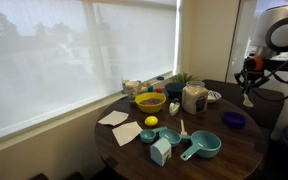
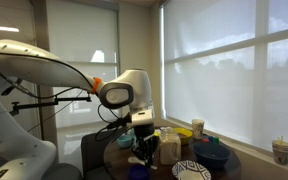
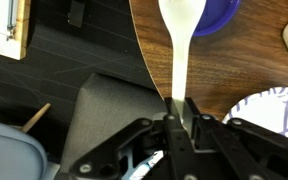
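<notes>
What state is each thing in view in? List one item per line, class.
end effector, shut on the white spoon by its handle
white spoon, held in the air
blue bowl, upright on the table
jar, upright, lid unclear
teal measuring cup, upright on the table
window blinds, lowered

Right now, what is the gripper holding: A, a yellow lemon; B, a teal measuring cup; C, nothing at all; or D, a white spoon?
D: in the wrist view the gripper is shut on the handle of the white spoon, which sticks out from between its fingers.
</notes>
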Tool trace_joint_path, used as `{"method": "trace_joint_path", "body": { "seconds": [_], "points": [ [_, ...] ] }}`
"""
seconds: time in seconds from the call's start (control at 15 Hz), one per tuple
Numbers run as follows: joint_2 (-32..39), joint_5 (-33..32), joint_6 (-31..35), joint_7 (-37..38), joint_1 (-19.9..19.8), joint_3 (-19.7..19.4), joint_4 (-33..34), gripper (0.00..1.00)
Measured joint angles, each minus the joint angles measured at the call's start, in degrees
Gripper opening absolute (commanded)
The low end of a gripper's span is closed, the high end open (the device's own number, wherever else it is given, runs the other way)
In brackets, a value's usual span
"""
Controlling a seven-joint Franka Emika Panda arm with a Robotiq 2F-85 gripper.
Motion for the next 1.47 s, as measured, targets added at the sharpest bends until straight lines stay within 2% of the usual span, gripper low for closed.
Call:
{"method": "trace_joint_path", "body": {
  "seconds": [0.4,0.67,0.73,0.87,1.0,1.07,1.27,1.47],
  "points": [
    [1.1,0.8,13.5,-4.1,0.3,-0.4,-5.9,0.03],
    [1.1,4.7,21.5,-10.4,1.5,-1.3,-9.0,0.03],
    [1.1,6.6,22.6,-12.3,2.2,-1.8,-9.5,0.12],
    [1.1,10.2,23.2,-15.0,3.3,-2.8,-9.9,0.12],
    [1.0,11.0,23.2,-15.7,3.6,-3.2,-9.9,0.12],
    [1.0,11.1,23.3,-15.7,3.6,-3.2,-9.9,0.03],
    [1.1,11.4,23.2,-16.1,3.3,-3.0,-9.9,0.03],
    [1.1,15.4,23.2,-21.1,3.9,-4.3,-9.9,0.03]
  ]
}}
